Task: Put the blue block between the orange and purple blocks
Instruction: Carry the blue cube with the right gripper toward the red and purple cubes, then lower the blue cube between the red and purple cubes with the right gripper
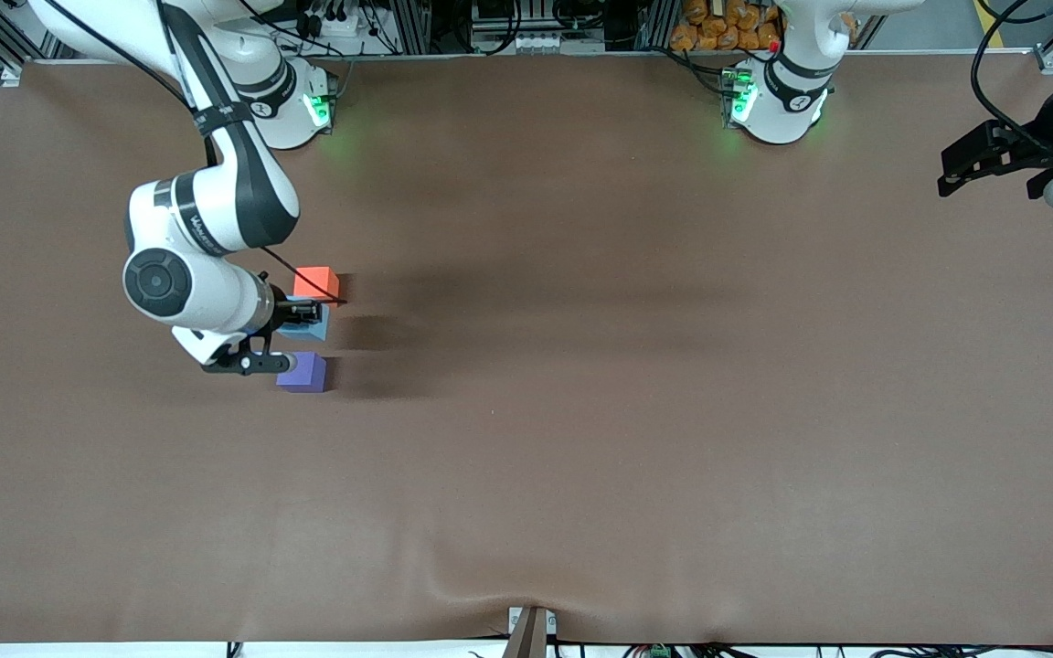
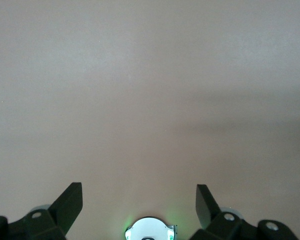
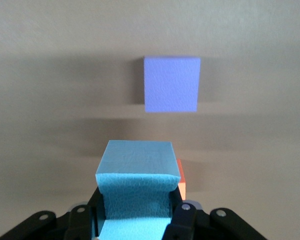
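Note:
My right gripper [image 1: 305,313] is shut on the light sky-blue block [image 1: 312,329] and holds it high over the gap between the other two cubes. It does not touch the table. The orange block [image 1: 316,281] lies just farther from the front camera, and the purple block [image 1: 303,372] just nearer. In the right wrist view the blue block [image 3: 135,167] sits between my right gripper's [image 3: 135,215] fingers, with the purple block [image 3: 171,84] apart from it and a sliver of the orange block [image 3: 180,181] beside it. My left gripper [image 1: 945,174] waits, open and empty [image 2: 139,200].
All three cubes lie toward the right arm's end of the brown table [image 1: 581,411]. The left gripper hangs over the table's edge at the left arm's end. The left arm's base [image 2: 150,232] shows in the left wrist view.

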Available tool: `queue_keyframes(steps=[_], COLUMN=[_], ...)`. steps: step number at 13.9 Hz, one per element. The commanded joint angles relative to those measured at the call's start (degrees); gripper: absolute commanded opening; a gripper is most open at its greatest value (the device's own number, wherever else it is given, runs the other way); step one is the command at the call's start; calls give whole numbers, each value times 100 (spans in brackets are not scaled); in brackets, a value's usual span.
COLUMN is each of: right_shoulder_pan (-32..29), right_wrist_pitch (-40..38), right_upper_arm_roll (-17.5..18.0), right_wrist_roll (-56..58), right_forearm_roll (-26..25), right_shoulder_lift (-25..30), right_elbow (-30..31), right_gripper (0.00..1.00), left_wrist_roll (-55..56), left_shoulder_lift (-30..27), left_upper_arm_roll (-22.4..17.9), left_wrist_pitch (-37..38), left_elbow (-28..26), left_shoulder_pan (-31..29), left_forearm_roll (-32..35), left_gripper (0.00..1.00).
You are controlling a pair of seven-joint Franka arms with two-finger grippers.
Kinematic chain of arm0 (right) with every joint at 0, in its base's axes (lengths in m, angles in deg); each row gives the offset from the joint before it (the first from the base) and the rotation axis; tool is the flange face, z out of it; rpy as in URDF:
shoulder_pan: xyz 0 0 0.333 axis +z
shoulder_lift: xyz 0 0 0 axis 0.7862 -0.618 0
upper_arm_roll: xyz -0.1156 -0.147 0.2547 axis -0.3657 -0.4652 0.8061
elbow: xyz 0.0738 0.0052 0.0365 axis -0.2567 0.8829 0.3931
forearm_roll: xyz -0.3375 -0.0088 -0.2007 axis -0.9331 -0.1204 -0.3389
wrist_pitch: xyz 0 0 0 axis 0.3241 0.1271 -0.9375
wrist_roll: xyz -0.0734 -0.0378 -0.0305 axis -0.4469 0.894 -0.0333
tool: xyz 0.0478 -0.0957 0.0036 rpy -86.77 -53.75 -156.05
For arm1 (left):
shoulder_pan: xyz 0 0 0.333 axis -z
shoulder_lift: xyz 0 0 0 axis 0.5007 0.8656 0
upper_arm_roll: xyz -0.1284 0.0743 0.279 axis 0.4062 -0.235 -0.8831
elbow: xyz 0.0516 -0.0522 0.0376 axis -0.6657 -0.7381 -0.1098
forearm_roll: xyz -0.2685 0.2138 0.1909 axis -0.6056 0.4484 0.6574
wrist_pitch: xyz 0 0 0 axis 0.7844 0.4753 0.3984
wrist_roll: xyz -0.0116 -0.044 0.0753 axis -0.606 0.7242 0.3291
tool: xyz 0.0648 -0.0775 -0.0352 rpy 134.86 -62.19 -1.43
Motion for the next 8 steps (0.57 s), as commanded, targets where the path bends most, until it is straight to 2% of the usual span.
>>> queue_keyframes(steps=[1,6,8], right_shoulder_pan=[-225,-287,-287], right_wrist_pitch=[359,1254,1317], right_upper_arm_roll=[109,100,109], right_wrist_roll=[55,126,126], right_forearm_roll=[-52,-60,-60], right_shoulder_lift=[347,286,242], right_elbow=[610,1190,1173], right_gripper=[0,0,0], left_wrist_roll=[-84,-84,-84], left_shoulder_lift=[-12,59,67], left_upper_arm_roll=[24,24,16], left_wrist_pitch=[7,-36,-98], left_elbow=[18,-35,-43], left_shoulder_pan=[-49,-49,-49], left_forearm_roll=[-53,-70,-79], left_gripper=[100,100,100])
